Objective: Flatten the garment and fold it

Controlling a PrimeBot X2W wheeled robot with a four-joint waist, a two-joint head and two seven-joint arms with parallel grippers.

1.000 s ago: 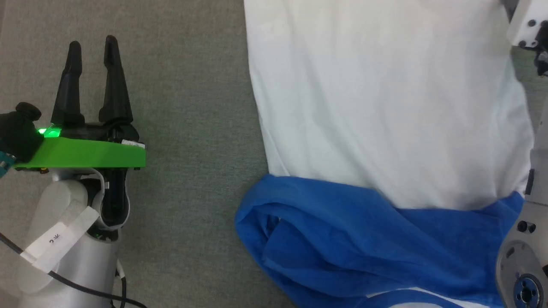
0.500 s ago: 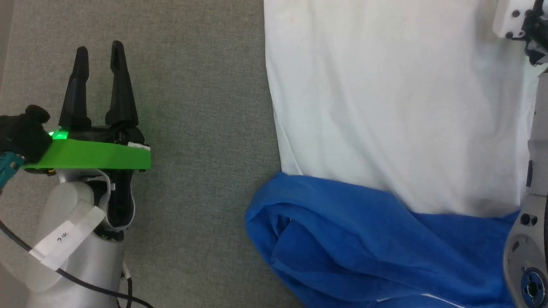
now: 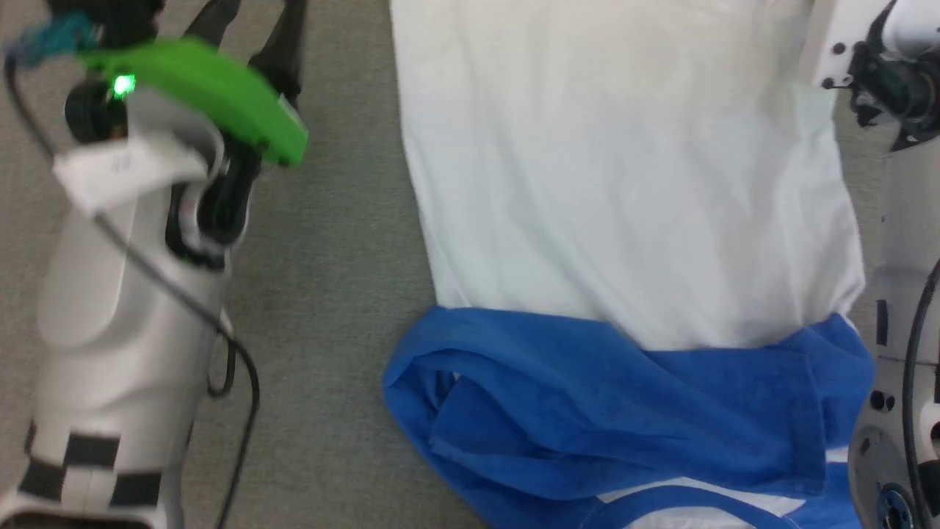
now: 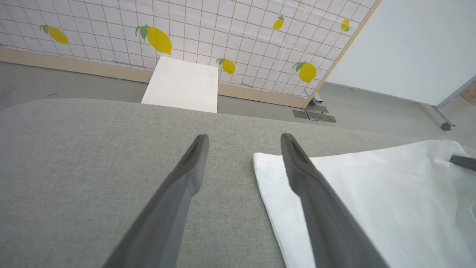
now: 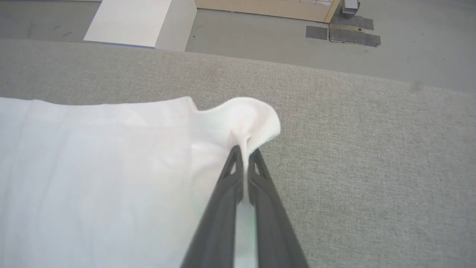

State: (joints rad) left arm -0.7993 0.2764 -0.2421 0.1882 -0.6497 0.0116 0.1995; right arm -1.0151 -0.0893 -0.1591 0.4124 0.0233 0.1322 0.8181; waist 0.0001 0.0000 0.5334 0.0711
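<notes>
The garment (image 3: 624,184) lies on the grey surface, white body spread out, with its blue sleeves (image 3: 624,419) bunched along the near end. My right gripper (image 5: 245,150) is shut on the far right corner of the white hem (image 5: 253,119), which stands up in a pinched fold above the fingertips. Open and holding nothing, my left gripper (image 4: 244,137) hovers over bare surface to the left of the garment, short of the far left hem corner (image 4: 271,167). In the head view the left arm (image 3: 198,95) reaches along the garment's left side.
The grey fabric surface (image 3: 330,257) extends left of the garment and ends in a far edge (image 4: 111,102). Beyond it are the floor, a white box (image 4: 182,85) and a lemon-patterned tiled wall (image 4: 160,37). A black cable (image 3: 235,353) hangs along my left arm.
My left arm has reached forward along the garment's left side toward the far hem. The right gripper has shut on the hem corner. The head view has shifted sideways a little.
</notes>
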